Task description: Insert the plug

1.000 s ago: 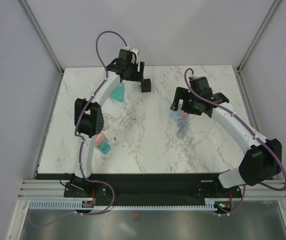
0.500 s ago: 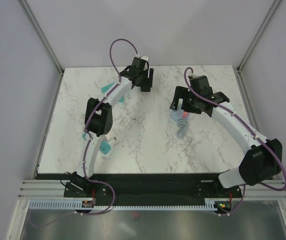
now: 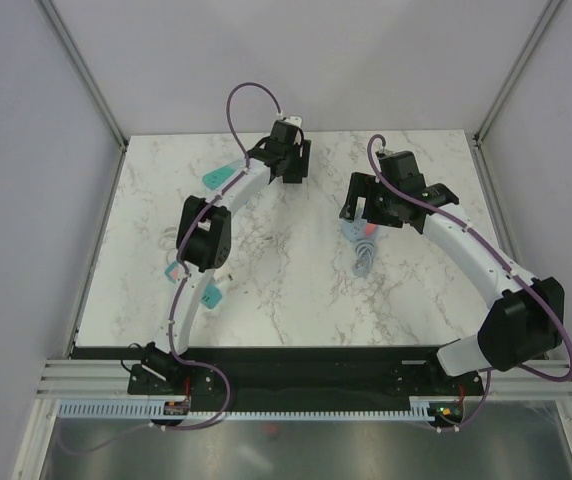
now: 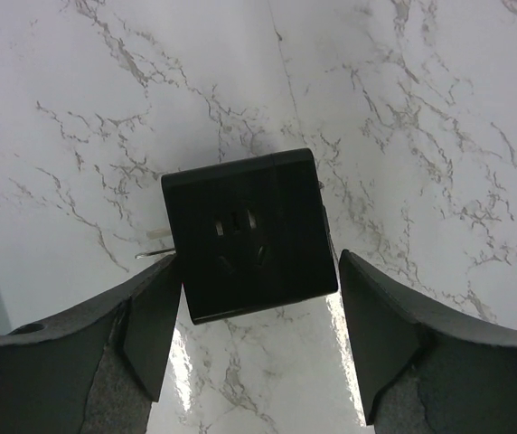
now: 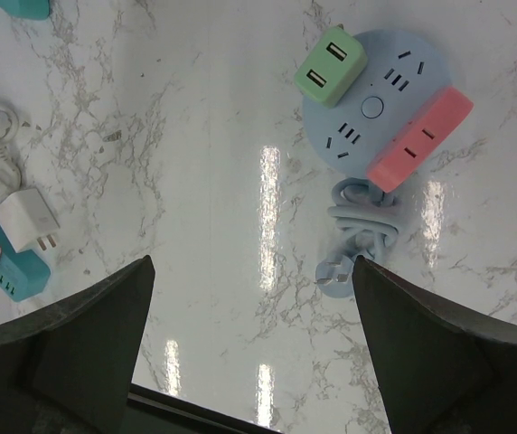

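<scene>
My left pincer [image 4: 257, 271] is closing on the black plug [image 4: 249, 233] at center frame, not yet gripping it. My right pincer [image 5: 251, 267] hangs wide open, the round strip [image 5: 376, 108] upper right. Gripping, carrying and inserting are left, I reckon.

Left fingers [image 4: 145, 325] swung across and began closing on black plug [image 4: 249, 231].
</scene>
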Robot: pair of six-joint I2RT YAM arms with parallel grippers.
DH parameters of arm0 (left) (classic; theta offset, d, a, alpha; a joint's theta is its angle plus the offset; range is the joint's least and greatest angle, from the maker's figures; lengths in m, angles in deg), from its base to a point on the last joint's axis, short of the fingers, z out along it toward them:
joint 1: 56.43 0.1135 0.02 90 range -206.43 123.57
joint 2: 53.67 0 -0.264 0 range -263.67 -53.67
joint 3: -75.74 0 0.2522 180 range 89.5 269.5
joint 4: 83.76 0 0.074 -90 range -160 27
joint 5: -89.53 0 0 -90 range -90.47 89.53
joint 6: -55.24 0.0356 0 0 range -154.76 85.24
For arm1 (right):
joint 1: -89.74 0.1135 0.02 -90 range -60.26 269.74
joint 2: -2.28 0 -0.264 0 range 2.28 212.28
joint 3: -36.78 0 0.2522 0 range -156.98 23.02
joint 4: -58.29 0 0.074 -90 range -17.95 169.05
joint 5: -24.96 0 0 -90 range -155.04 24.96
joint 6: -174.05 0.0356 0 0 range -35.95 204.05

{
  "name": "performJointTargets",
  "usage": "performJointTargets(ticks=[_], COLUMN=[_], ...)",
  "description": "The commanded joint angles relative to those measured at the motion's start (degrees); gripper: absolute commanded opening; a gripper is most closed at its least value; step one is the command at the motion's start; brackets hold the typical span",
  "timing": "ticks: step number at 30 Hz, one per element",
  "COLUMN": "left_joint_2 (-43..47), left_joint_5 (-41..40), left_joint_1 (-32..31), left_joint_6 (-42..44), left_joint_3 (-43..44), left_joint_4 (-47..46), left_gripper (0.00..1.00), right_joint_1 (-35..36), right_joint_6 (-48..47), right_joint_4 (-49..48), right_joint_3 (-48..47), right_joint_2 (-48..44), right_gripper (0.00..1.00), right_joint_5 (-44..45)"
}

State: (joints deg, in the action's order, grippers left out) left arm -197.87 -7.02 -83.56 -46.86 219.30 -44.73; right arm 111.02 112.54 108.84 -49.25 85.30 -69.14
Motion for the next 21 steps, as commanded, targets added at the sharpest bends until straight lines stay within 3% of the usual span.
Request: performJointTargets(ticks=[1,9,11,12,16,19,21], left_joint_2=[-1.2,-2.4,-2.6,-2.3,1.4,8.2,12.5], left_joint_5=[-1.6,-1.5,-0.8,-0.1,2.2,5.5,10.4], left_joint_1=[-0.2,-0.2,-0.2,-0.3,-0.6,-0.9,-1.1], left_joint_6=[2.3,3.2,3.7,3.7,3.7,3.5,2.7], left_joint_3=[2.5,2.6,2.7,2.7,0.6,-3.9,-8.7], left_joint_4=[-3.0,-4.5,-4.9,-4.9,-4.0,-3.3,-3.0], left_gripper=[0.76,0.71,0.65,0.61,0.16,0.02,0.02], right_joint_1=[0.3,0.3,0.3,0.3,0.3,0.2,0.2], right_joint_6=[-1.0,-1.1,-1.1,-1.3,-3.4,-3.4,-3.3], right_joint_4=[-1.7,-1.8,-1.8,-1.7,-2.7,-2.8,-3.3], right_joint_3=[-2.4,-2.4,-2.3,-2.2,-1.5,-1.6,-2.3], right_joint_2=[0.2,0.4,0.4,0.4,0.6,0.6,0.4], right_gripper=[0.98,0.98,0.98,0.98,0.98,0.97,0.97], right_joint_5=[0.5,1.1,1.5,1.5,1.6,3.5,2.3])
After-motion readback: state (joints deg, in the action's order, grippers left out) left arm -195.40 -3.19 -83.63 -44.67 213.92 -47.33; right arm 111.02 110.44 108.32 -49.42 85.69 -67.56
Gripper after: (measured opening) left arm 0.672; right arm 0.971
